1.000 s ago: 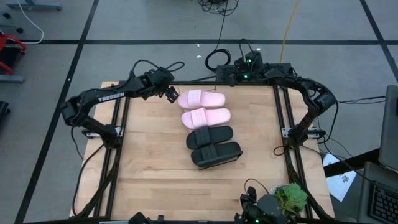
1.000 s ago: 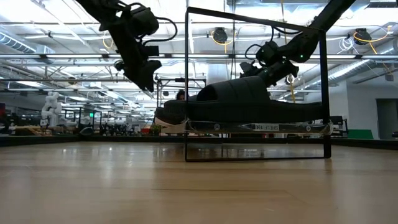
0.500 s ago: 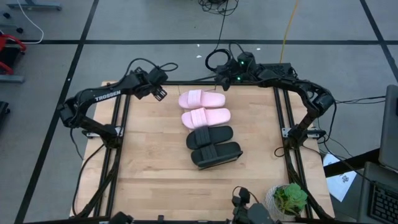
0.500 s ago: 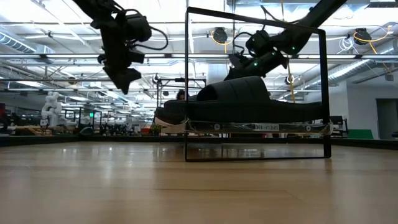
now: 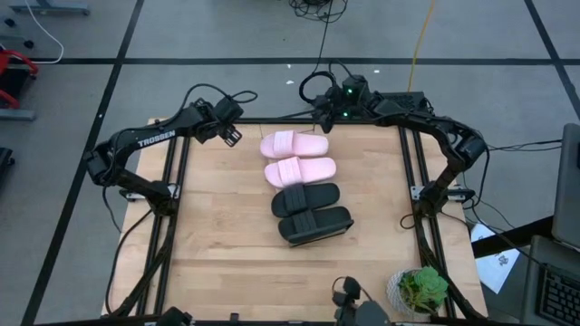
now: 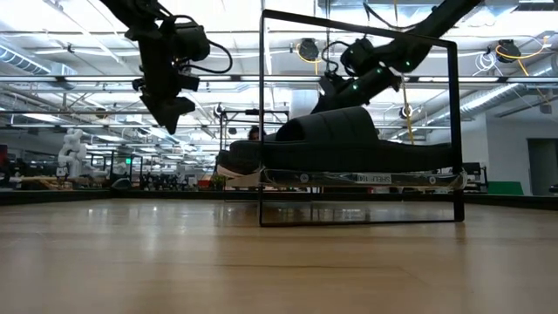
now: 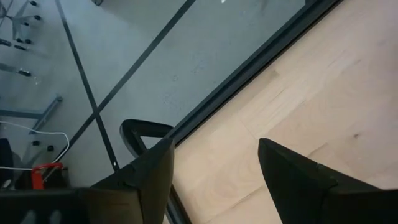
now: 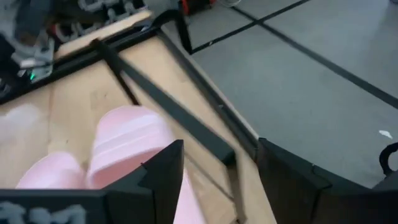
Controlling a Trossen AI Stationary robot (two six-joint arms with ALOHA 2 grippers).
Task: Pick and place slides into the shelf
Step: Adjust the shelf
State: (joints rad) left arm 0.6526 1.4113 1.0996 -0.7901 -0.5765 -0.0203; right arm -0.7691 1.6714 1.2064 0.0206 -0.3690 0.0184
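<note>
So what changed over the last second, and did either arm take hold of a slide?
The left pincer pulled back from beside the far pink slide to the table's far-left edge, open and empty. The right pincer swung left along the far edge, toward that slide, also open and empty. Nothing was taken hold of or let go. All four slides, including the black pair, stayed in their row.

Four slides (image 5: 304, 186) lie side by side — mid-table (image 5: 217, 235), between both arms.

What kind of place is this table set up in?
Probably a robotics lab or workshop hall: a wooden table on a taped concrete floor, cables trailing off it, and more robot benches under overhead pipes.
</note>
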